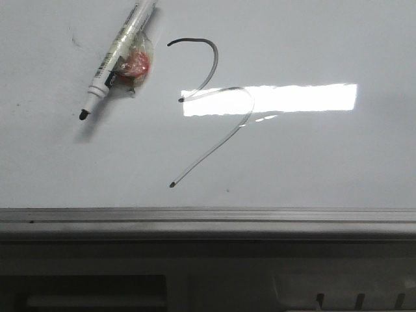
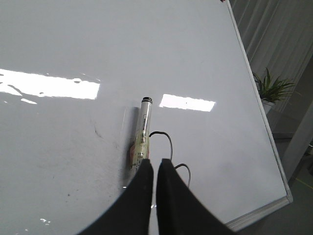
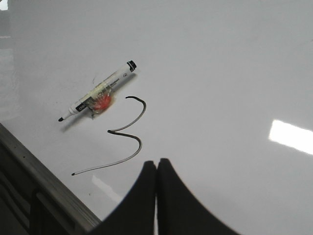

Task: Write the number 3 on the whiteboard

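Item: whiteboard, large glossy white-grey surface lying flat, grey metal edge rail along the near side, a bright rectangular glare across the middle. Item: number 3, thin black marker line drawn near the board's centre, small curved top loop, long slanting lower stroke ending in a dot towards the near rail; the figure reads as complete, so the writing step is judged done. Item: marker, uncapped, white barrel with printed label, lying on the board just left of the number 3, black tip pointing towards the near-left; something red wrapped in clear film sits against its barrel, its nature not clear, possibly a grip aid. The marker rests free of both arms, which suggests it has been set down as no longer needed. Item: left gripper, dark fingers drawn together with only a thin slit between them, holding nothing, poised near the marker's tip end. Item: right gripper, fingers pressed together, empty, hanging over the board on the near side of the number 3. Neither gripper touches the board, leaving the drawn line unsmeared.
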You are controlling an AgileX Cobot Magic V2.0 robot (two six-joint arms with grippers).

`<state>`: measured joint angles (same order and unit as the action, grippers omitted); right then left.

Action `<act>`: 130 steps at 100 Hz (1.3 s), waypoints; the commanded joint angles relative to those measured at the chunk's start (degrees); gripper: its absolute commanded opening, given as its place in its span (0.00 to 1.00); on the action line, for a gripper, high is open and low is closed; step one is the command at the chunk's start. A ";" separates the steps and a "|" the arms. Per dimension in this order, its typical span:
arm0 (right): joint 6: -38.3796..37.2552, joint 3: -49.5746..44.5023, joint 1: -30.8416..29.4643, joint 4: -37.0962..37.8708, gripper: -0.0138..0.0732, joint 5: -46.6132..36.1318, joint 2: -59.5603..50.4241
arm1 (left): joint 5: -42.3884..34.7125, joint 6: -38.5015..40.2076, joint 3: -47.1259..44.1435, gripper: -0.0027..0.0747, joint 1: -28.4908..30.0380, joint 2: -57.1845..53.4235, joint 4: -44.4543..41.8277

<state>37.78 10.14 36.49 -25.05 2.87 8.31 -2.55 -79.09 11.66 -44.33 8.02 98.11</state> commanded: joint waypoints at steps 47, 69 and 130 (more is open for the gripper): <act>-0.07 1.47 -0.31 0.38 0.09 -4.75 0.43 | -3.60 -0.12 1.40 0.01 -0.26 0.42 -10.33; -0.07 1.47 -0.31 0.38 0.09 -4.75 0.43 | -5.75 40.72 -3.62 0.01 9.18 0.42 -64.73; -0.07 1.47 -0.31 0.38 0.09 -4.86 0.43 | 11.26 72.10 -12.31 0.01 33.77 -9.64 -98.11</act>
<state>37.78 10.11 36.49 -25.05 2.60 8.31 10.47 -7.71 -0.04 -10.75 -0.27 0.84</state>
